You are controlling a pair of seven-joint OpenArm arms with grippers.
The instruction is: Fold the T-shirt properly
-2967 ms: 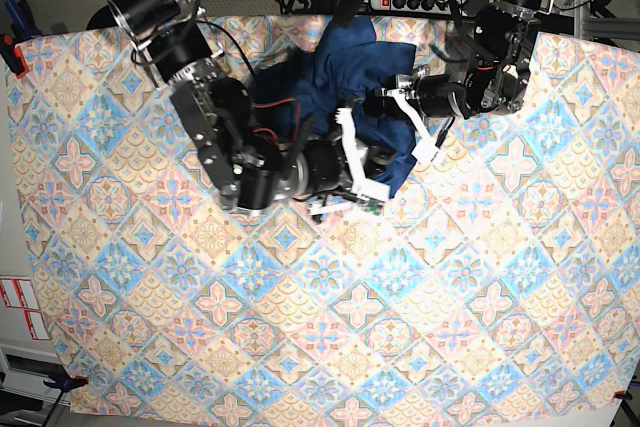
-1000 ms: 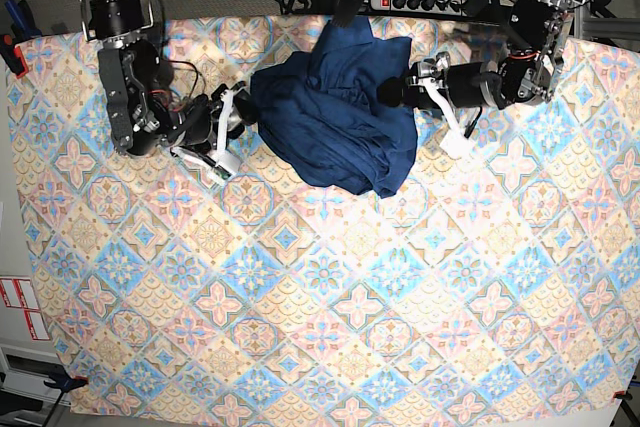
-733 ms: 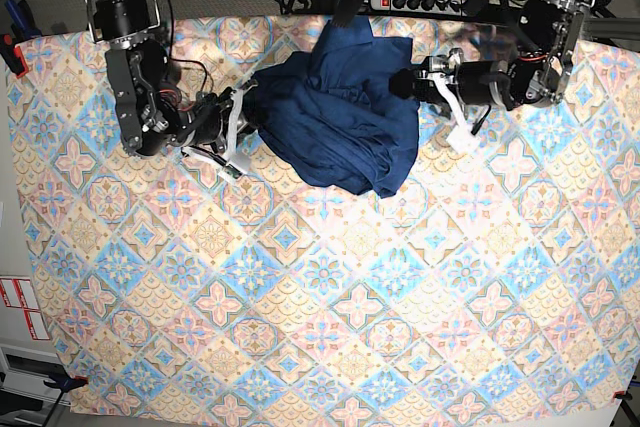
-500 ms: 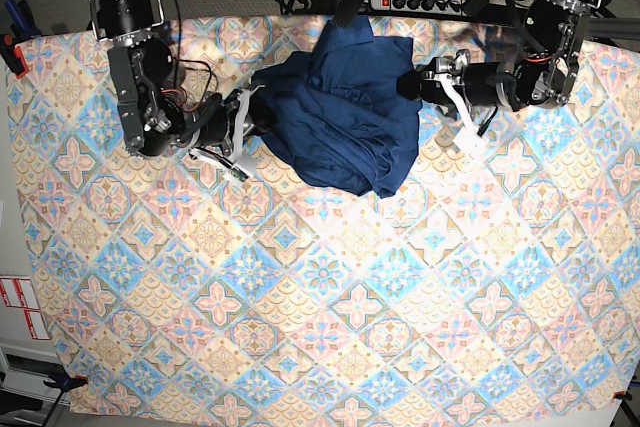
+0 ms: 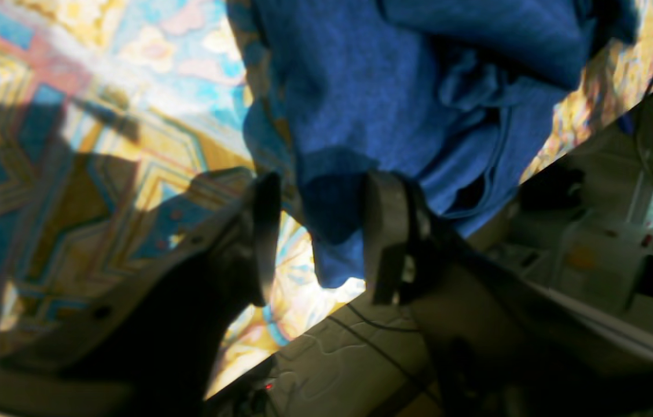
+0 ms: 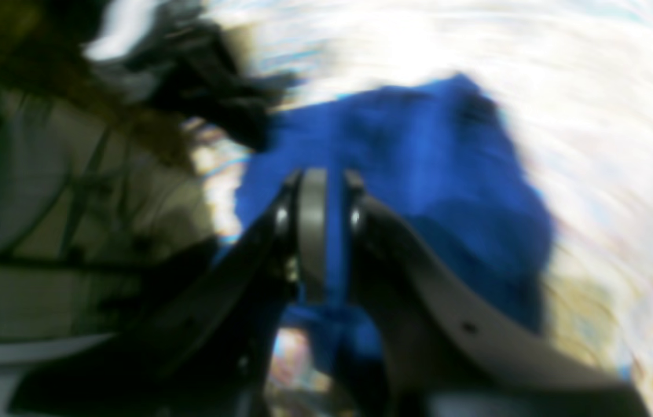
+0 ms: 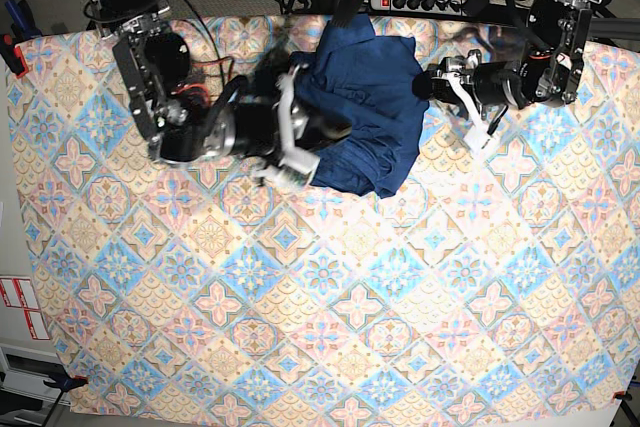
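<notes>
The right gripper (image 6: 326,231) has its jaws drawn close on a fold of the T-shirt (image 6: 419,168) — its arm reaches in from the base view's left, blurred. The left gripper (image 5: 318,237) stands parted at the far side, cloth hanging between its fingers (image 5: 381,231) — no grip shows.

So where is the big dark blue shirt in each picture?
Base view: the crumpled dark navy-blue knit shirt lies top centre.
Left wrist view: it fills the upper middle, one edge hanging between the left tool tips.
Right wrist view: blurred, centre.
Shared landmark: the pastel patterned tablecloth under it.
</notes>
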